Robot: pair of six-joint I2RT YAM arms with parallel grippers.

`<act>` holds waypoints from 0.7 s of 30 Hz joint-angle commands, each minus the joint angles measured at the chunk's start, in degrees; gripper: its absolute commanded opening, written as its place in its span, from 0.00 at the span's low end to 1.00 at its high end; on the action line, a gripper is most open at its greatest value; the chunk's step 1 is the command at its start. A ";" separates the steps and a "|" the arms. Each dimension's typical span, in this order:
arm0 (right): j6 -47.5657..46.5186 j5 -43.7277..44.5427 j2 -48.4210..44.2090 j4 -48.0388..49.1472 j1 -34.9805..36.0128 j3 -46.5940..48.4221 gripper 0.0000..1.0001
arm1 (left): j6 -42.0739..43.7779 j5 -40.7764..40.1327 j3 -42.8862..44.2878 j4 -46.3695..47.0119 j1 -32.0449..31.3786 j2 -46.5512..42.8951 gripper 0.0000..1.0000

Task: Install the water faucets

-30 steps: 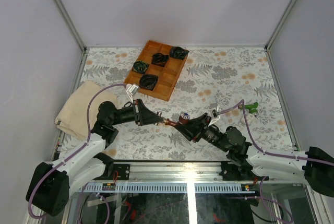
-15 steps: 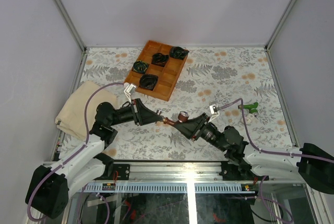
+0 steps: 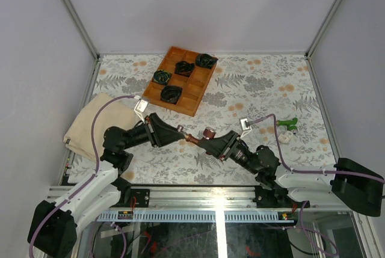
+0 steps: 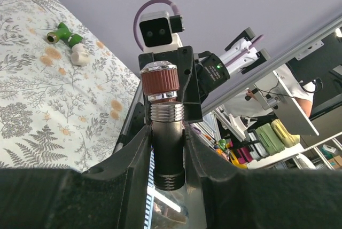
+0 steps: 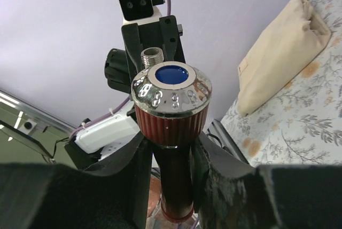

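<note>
Both grippers hold the dark red-brown water faucet (image 3: 195,139) in the air over the middle of the table. My left gripper (image 3: 180,133) is shut on its dark tube end (image 4: 168,154), below the silvery threads and the red-brown collar (image 4: 159,82). My right gripper (image 3: 207,142) is shut on the stem (image 5: 175,175) under the ribbed knob with the blue cap (image 5: 171,95). A silvery threaded end (image 5: 152,55) sticks up behind the knob. The bright green faucet (image 3: 290,124) (image 4: 64,35) lies loose at the right of the table.
A small white piece (image 3: 284,138) (image 4: 80,55) lies next to the green faucet. A wooden tray (image 3: 198,83) at the back holds several black-and-green coiled bundles. A folded beige cloth (image 3: 90,122) (image 5: 278,53) lies at the left edge.
Both grippers and the faucet have risen slightly. The left wrist has rolled. The knob's blue cap, facing up before, has turned away from the top camera.
</note>
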 commanded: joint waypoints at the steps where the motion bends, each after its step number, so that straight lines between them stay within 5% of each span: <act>1: 1.86 1.09 0.28 4.53 0.02 2.44 0.00 | -2.76 4.67 0.63 6.91 -1.18 -1.01 0.00; 21: 10.71 2.50 -10.23 -16.11 -0.14 6.43 0.00 | 12.16 6.72 0.49 12.47 -2.71 -3.81 0.03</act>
